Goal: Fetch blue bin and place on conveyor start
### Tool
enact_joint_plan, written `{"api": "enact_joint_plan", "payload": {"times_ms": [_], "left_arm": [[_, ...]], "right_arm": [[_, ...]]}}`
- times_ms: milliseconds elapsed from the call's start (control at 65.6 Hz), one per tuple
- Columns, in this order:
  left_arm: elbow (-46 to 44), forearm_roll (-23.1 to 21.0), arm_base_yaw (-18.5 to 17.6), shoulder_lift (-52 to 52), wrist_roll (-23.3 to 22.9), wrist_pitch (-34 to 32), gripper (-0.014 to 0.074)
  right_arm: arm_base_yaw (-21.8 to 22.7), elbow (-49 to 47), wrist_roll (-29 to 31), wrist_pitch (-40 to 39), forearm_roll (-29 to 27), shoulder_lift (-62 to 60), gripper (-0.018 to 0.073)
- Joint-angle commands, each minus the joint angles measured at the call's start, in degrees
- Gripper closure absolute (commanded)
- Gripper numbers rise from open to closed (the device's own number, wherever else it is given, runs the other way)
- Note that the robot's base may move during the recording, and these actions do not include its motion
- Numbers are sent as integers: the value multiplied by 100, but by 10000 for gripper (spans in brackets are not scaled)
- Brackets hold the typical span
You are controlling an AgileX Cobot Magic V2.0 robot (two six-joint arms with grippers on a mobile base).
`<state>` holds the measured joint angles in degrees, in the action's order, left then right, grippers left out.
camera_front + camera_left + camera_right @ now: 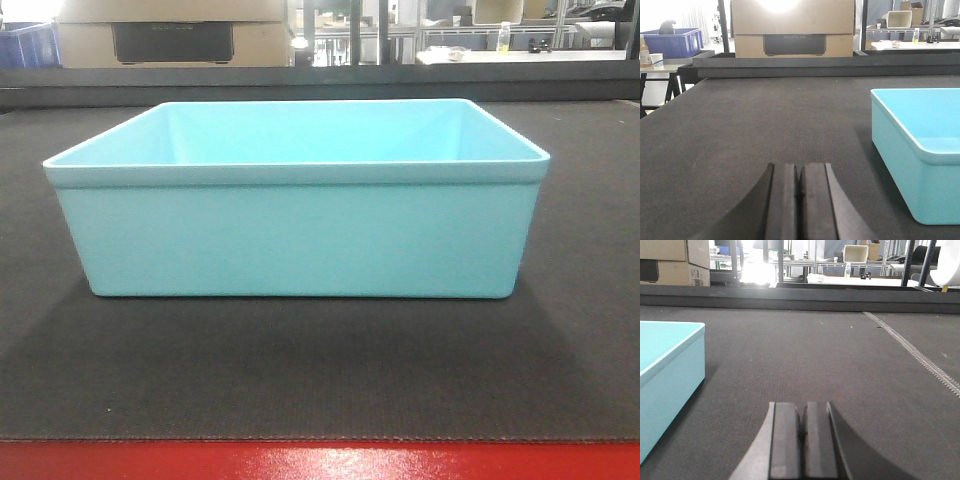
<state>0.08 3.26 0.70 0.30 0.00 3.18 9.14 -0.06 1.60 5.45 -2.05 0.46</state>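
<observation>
The pale cyan blue bin (296, 235) stands upright and empty on the dark woven belt of the conveyor start (300, 370), just behind its red edge strip (320, 462). In the left wrist view the blue bin (920, 165) lies to the right of my left gripper (799, 172), which is shut on nothing and hovers low over the belt (765, 120). In the right wrist view the blue bin (665, 375) is to the left of my right gripper (801, 412), also shut and empty. Neither gripper touches the bin.
A raised black rail (320, 90) runs along the belt's far side. Behind it stand a cardboard box (792, 27), a dark blue crate (672, 42) on a side table and metal shelving (840, 262). A stitched seam (920, 357) crosses the belt on the right.
</observation>
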Motion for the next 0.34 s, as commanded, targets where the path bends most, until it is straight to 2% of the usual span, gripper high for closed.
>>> {"api": "enact_joint_plan", "payload": {"times_ms": [0, 320], "left_arm": [[-8, -2, -40, -30, 0, -116, 677], [-8, -2, -40, -30, 0, -116, 677]], "right_arm": [[37, 6, 42, -142, -18, -46, 721], [37, 6, 42, -142, -18, -46, 721]]}}
